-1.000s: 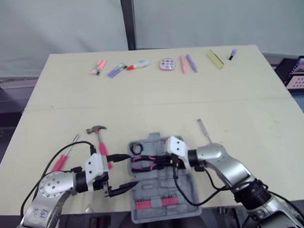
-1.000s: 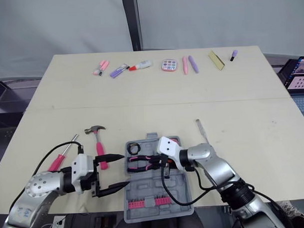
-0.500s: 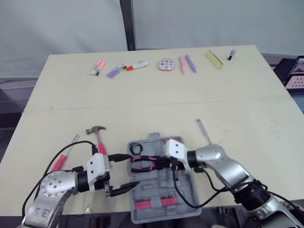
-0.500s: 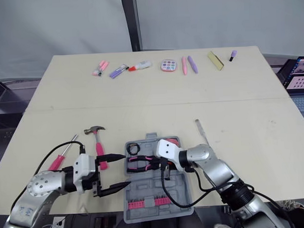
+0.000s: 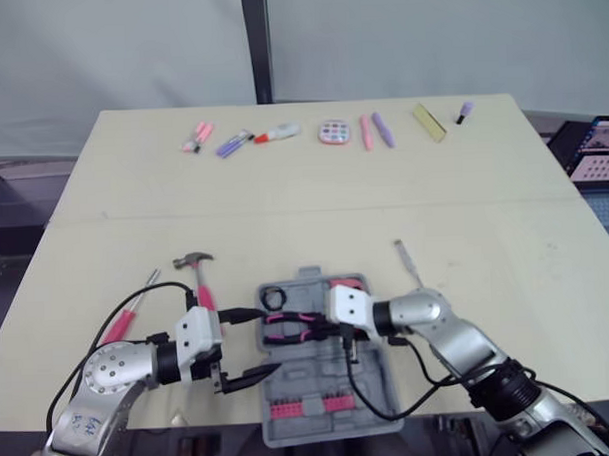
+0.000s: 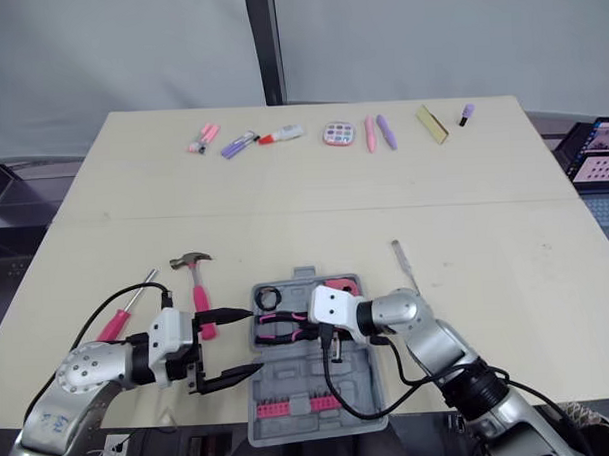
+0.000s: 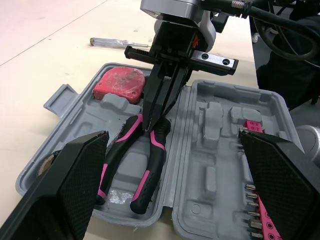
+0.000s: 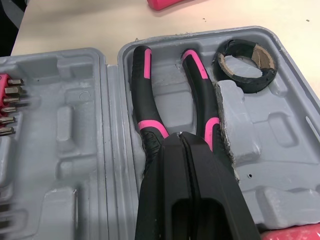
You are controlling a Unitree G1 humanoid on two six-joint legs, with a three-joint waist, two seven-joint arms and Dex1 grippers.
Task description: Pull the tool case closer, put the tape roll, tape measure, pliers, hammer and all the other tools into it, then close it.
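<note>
Toward the near edge of the desk (image 5: pixel 283 189), the grey tool case (image 7: pixel 215 165) lies open. Pliers (image 8: pixel 141 92) with pink-and-black handles rest in its far half. The tape roll (image 8: pixel 240 82) sits in that half's left corner and the red tape measure (image 7: pixel 120 82) at its right. The right gripper (image 7: pixel 149 124) has its fingers pressed together, tips on the pliers' head. The left gripper (image 5: pixel 246 343) hovers just left of the case, fingers spread wide and empty. The hammer (image 5: pixel 199 282) lies on the desk further left.
</note>
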